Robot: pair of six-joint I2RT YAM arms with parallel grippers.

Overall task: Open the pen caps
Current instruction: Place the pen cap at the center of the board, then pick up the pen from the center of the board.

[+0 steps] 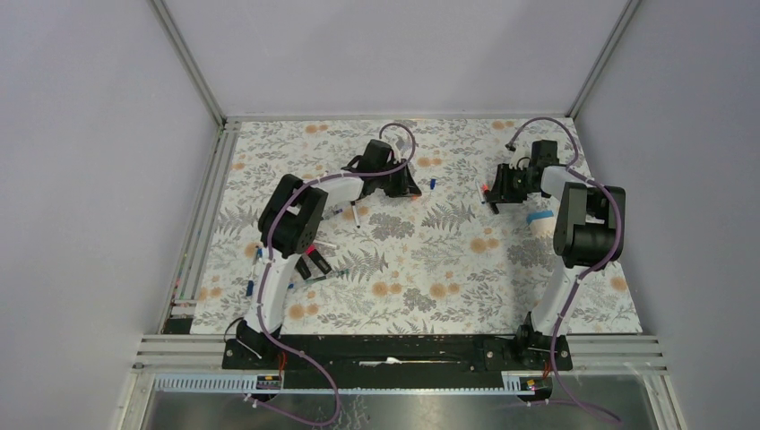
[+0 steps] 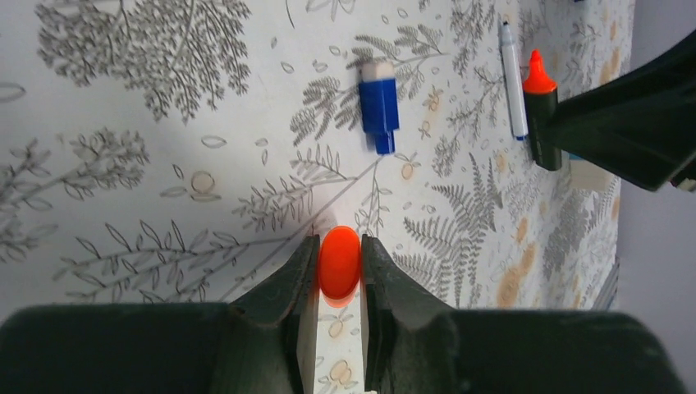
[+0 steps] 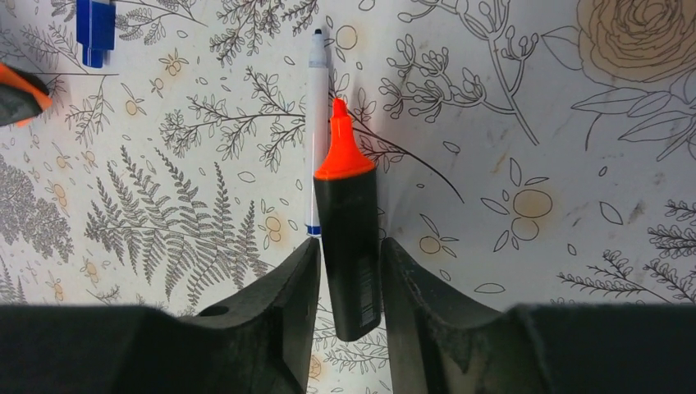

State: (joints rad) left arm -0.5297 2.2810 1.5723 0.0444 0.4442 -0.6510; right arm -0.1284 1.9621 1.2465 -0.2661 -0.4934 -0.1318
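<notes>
Currently left gripper (image 2: 339,246) is clamped on the orange cap (image 2: 339,267) above the floral surface (image 2: 164,189), while the uncapped orange highlighter (image 3: 349,213) sits between the right gripper (image 3: 349,250) jaws, grip unclear.

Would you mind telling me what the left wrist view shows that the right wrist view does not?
Only the left wrist view: a close look at the left gripper shut on the orange cap, and the white end of the blue block. Only the right wrist view: the black barrel of the highlighter lengthwise between the two fingers of the right gripper. Both: the highlighter's bared orange tip, the white pen beside it, the blue block.
</notes>
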